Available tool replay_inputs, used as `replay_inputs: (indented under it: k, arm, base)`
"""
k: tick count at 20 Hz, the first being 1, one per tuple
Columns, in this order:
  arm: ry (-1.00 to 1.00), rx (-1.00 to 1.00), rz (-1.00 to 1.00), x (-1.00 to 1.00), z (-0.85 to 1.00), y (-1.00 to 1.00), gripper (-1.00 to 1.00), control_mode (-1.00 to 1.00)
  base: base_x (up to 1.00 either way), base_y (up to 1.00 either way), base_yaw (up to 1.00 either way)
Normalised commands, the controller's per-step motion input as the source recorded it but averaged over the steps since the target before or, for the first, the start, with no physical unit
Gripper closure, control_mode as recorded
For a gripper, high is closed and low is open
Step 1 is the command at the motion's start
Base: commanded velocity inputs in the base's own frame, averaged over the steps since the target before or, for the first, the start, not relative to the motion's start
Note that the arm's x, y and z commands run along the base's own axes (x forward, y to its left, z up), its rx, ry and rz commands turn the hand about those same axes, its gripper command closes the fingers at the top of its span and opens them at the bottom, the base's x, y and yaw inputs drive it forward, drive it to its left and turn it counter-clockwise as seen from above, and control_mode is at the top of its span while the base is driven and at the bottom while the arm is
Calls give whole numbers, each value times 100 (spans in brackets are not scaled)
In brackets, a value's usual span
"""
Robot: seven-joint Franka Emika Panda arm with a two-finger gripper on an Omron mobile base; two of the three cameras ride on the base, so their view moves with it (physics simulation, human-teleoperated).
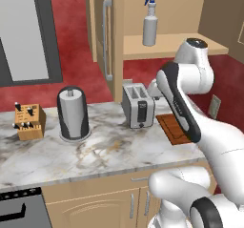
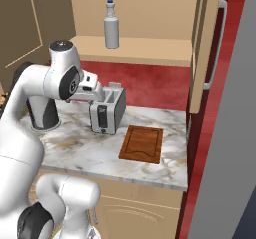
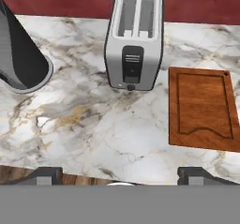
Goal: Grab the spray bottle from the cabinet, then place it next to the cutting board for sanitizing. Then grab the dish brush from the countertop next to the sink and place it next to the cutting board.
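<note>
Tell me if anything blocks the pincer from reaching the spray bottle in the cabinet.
Nothing visible does. The cabinet door is swung open and the spray bottle stands alone at the shelf front. The open pincer points down at the countertop, below the shelf.

No text, label, brand, number or sign could be read anywhere. The toaster [image 3: 134,35] carried a dark front panel, and any marks on it were too blurred to read.
</note>
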Motion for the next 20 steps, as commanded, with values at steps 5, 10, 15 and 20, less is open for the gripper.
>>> replay_inputs:
  k: [5,10,15,20]
  arm:
    - [-62,0,0,-27,55,-11,-100,-100]
    - [-49,0,0,-23,85,-2,-100,-100]
    - [-42,0,0,-19,96,-2,-100,-100]
    - [-35,5,0,-9,86,-8,-100,-100]
  base:
    - [0,0,0]
    - [0,0,0]
    - [0,0,0]
    - [0,0,0]
